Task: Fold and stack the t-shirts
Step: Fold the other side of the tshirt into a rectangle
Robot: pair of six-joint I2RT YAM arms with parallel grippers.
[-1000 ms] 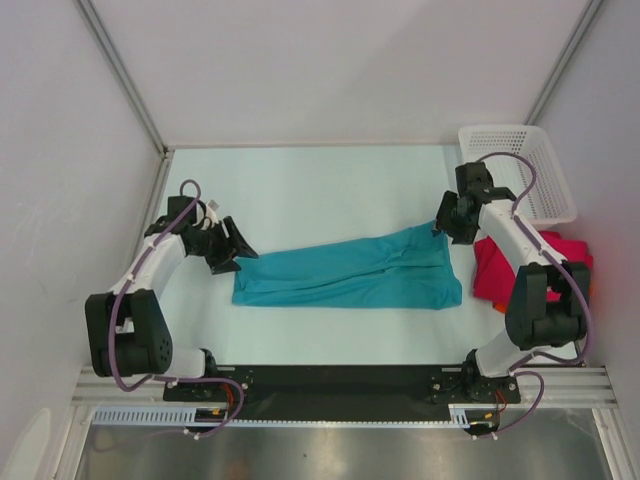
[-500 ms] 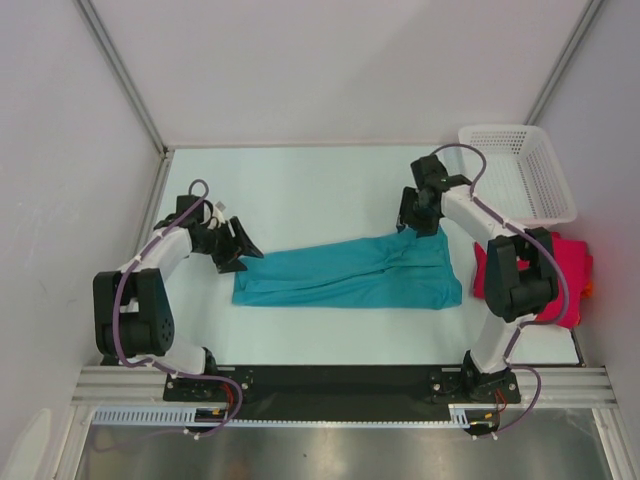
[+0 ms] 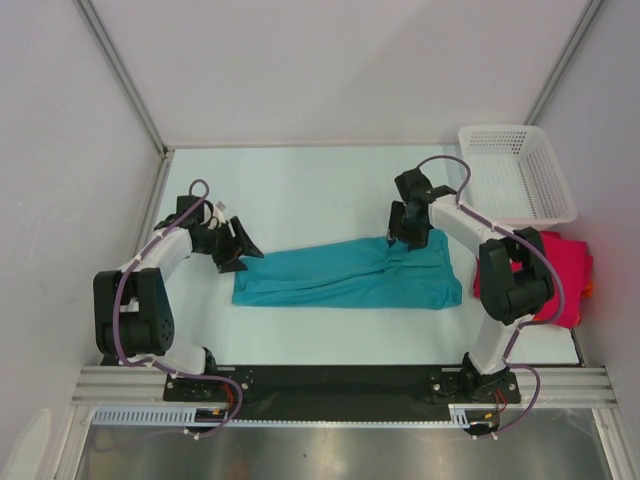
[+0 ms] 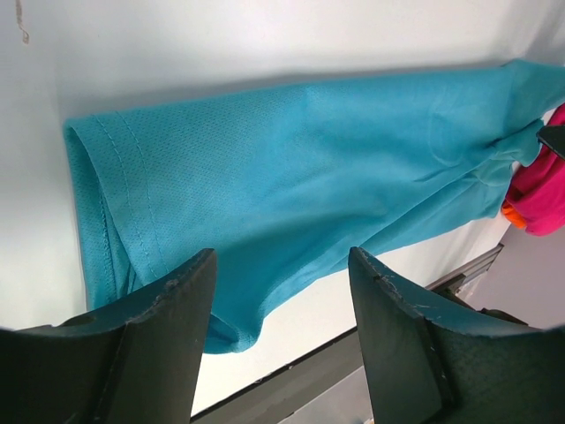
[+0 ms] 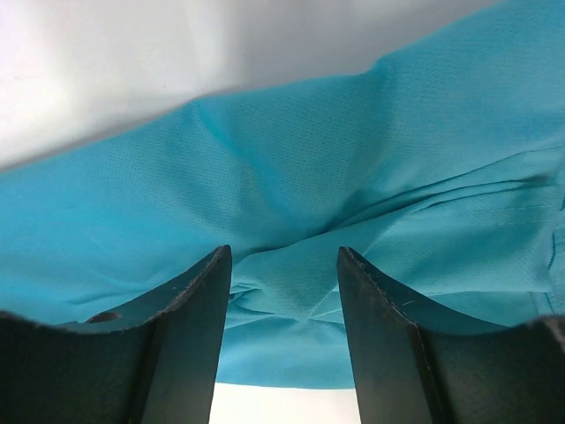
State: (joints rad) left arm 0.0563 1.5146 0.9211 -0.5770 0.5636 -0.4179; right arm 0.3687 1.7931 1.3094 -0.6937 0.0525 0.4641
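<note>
A teal t-shirt (image 3: 350, 275) lies folded into a long strip across the table's middle. My left gripper (image 3: 243, 257) hovers open just off its left end; in the left wrist view the hemmed edge (image 4: 115, 203) lies ahead of the empty fingers (image 4: 177, 291). My right gripper (image 3: 397, 236) stands open over the strip's far edge, right of centre, and the right wrist view shows wrinkled teal cloth (image 5: 291, 221) under its spread fingers (image 5: 199, 283). A crimson-pink t-shirt (image 3: 565, 265) lies at the right, with an orange edge (image 4: 515, 216) beneath it.
A white mesh basket (image 3: 520, 175) stands at the back right corner. White walls and metal posts enclose the table. A black rail (image 3: 340, 380) carries the arm bases at the near edge.
My right gripper has swung left from the teal shirt's far right corner to the middle-right of its far edge. The left gripper shifted slightly beside the shirt's left end.
</note>
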